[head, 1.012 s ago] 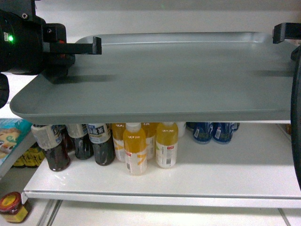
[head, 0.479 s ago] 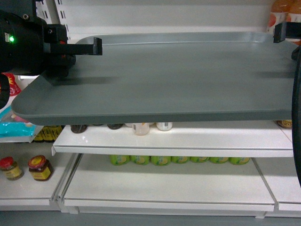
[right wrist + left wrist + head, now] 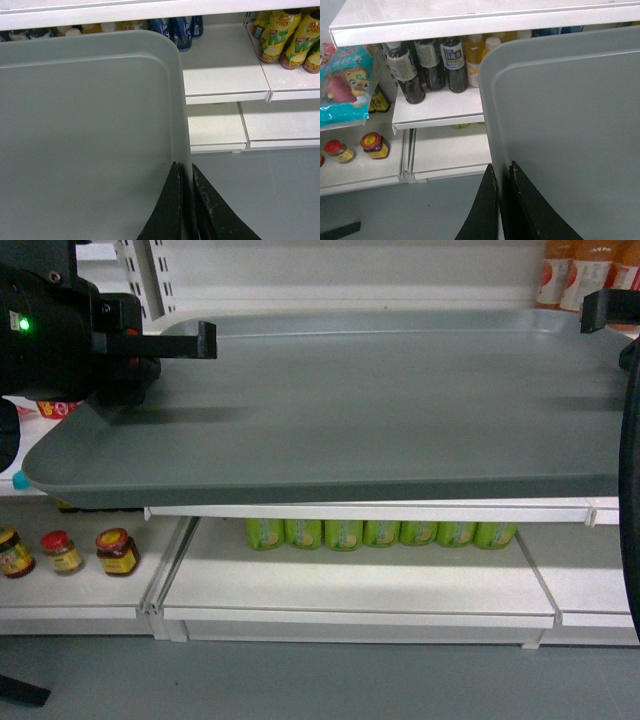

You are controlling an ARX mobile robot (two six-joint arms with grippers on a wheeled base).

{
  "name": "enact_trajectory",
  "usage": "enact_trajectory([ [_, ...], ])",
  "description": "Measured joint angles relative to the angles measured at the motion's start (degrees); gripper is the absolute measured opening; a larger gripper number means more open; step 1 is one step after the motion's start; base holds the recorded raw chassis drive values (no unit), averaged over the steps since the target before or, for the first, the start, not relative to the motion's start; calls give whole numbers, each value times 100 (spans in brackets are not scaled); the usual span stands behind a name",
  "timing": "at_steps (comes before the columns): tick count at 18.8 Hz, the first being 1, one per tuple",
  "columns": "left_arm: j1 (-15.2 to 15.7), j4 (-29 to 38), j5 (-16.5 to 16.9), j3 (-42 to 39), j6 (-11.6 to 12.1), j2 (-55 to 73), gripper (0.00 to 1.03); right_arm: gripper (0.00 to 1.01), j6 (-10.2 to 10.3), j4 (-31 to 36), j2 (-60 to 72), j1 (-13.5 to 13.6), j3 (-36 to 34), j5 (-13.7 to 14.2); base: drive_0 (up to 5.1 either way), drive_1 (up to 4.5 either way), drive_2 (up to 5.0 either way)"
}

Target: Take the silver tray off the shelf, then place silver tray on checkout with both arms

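Note:
The silver tray (image 3: 380,410) hangs level in front of the shelf (image 3: 400,512), held by both arms, and spans nearly the whole head view. My left gripper (image 3: 502,167) is shut on the tray's (image 3: 570,125) left rim, one finger (image 3: 487,210) outside and one inside. My right gripper (image 3: 184,165) is shut on the tray's (image 3: 85,140) right rim in the same way. The left arm (image 3: 50,340) shows a green light; the right arm (image 3: 630,490) stands at the frame's right edge. The checkout is out of view.
Behind the tray stand white shelf boards (image 3: 470,20) with dark and yellow bottles (image 3: 435,65), a snack bag (image 3: 345,85), jars (image 3: 115,550), green cans (image 3: 380,533) and yellow drink bottles (image 3: 285,35). Grey floor (image 3: 300,680) lies below.
The shelving has slid upward in the head view: the bottle shelf went behind the tray, lower boards and floor came into sight. The tray stays in both grippers as before.

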Motion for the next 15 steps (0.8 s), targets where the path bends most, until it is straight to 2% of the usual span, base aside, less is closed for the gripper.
enact_trajectory([
  [4, -7, 28, 13, 0, -4, 0, 3, 3, 0, 0, -17, -17, 2, -4, 0, 0, 0],
  [15, -4, -2, -2, 0, -2, -4, 3, 3, -2, -13, -11, -2, 15, 7, -3, -421, 415],
])
